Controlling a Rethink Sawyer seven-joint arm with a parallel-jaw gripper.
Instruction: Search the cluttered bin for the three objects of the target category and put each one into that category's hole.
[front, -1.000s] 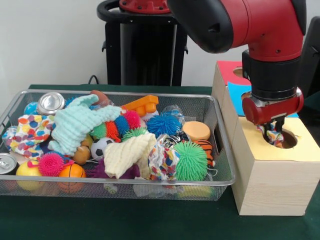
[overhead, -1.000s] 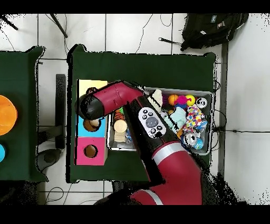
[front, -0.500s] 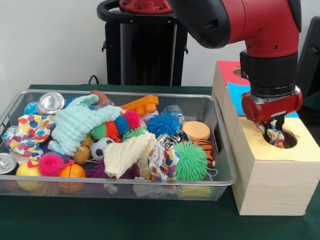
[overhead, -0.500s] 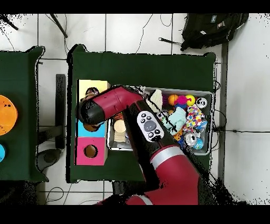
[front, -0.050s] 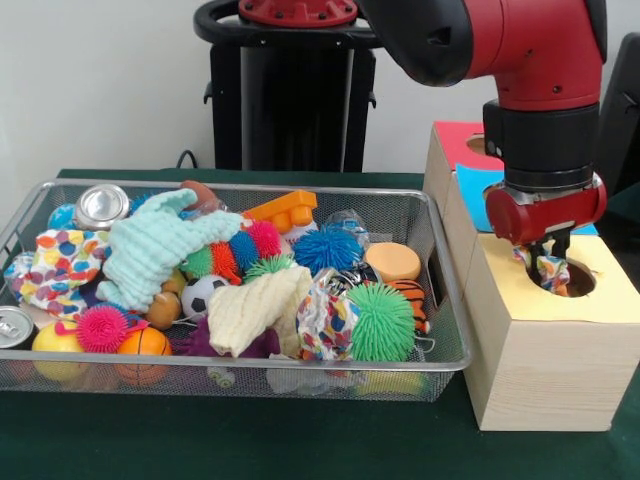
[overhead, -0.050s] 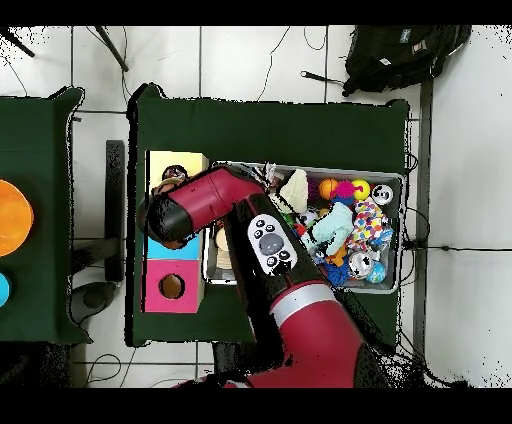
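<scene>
Red arm (front, -0.050s: 520, 50) reaches over wooden hole box (front, -0.050s: 545, 350). Wire bin (front, -0.050s: 230, 365) crammed with toys, no legible writing anywhere. Gripper (front, -0.050s: 545, 262) at the yellow-topped hole (front, -0.050s: 575, 280), fingers clamped on a patterned cloth scrap (front, -0.050s: 549, 270), partly inside the hole's rim.

Arm (front, -0.050s: 520, 45): glossy red shell, rounded black joint cap at the elbow. Wrist section (front, -0.050s: 545, 145) a matte black cylinder ending in a silver ring, then a red collar. Gripper (front, -0.050s: 546, 255): short dark fingers under the collar. Overhead: grey oval button panel (overhead, -0.050s: 267, 243) on the black link, pale grey band (overhead, -0.050s: 300, 297) nearer the base.
</scene>
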